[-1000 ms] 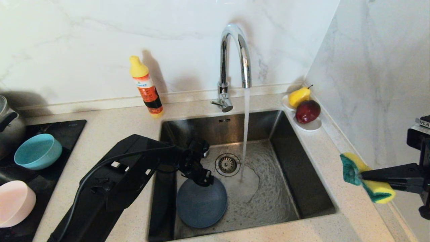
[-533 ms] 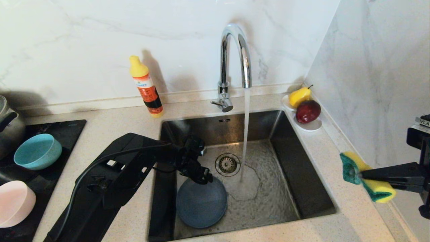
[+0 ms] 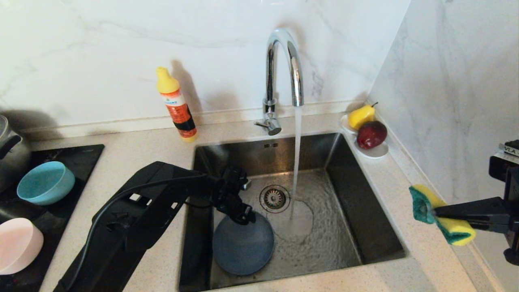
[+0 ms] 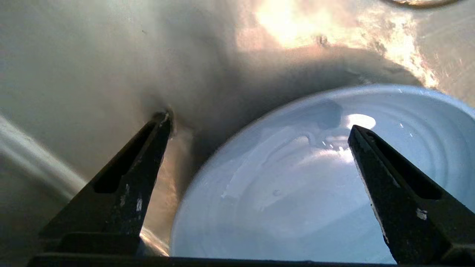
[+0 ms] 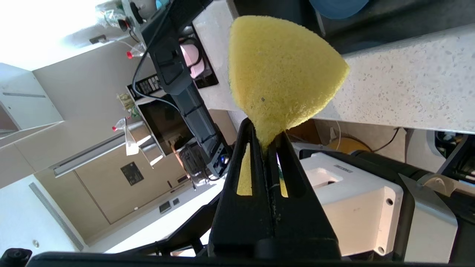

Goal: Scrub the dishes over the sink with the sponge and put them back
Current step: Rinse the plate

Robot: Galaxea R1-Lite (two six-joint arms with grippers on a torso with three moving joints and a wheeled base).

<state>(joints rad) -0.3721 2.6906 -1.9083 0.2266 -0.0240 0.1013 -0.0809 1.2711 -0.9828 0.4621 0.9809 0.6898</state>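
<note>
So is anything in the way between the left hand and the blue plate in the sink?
Nothing visible is. The left hand is open right at the far rim of the blue plate, which lies on the sink floor; one finger is over the plate, the other beside its rim.

White marble walls (image 3: 89, 52) meet in the corner ahead of me, above a pale speckled countertop (image 3: 154, 150) under bright light.

We see the speckled surface (image 3: 154, 146) carrying a detergent bottle (image 3: 176, 105), a fruit saucer (image 3: 375, 152), a black cooktop (image 3: 77, 158) and the sunken sink (image 3: 348, 170).
</note>
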